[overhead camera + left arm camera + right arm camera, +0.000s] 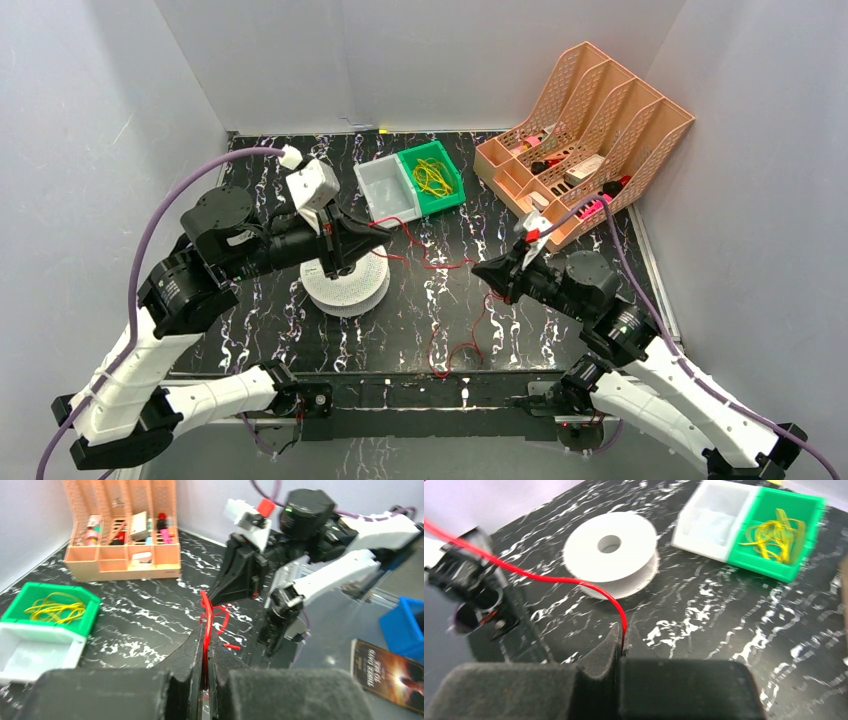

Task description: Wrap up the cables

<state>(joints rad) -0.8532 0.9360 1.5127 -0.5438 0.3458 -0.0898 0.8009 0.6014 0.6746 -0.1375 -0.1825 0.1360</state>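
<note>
Top view: red wire (432, 262) droops slack across the table (420, 310), so it's light, floppy stuff. Left wrist: left gripper (204, 655) is clamped on it. Right wrist: right gripper (622, 645) is pinching it too; I'd keep holds short, near the white spool (624, 565).

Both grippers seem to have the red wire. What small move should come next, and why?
Probably move the right gripper away to the right and draw the red wire taut. Both it and the left gripper are shut on the wire, which spans between them. No wire shows on the spool, and loose slack lies on the table toward the near edge.
</note>
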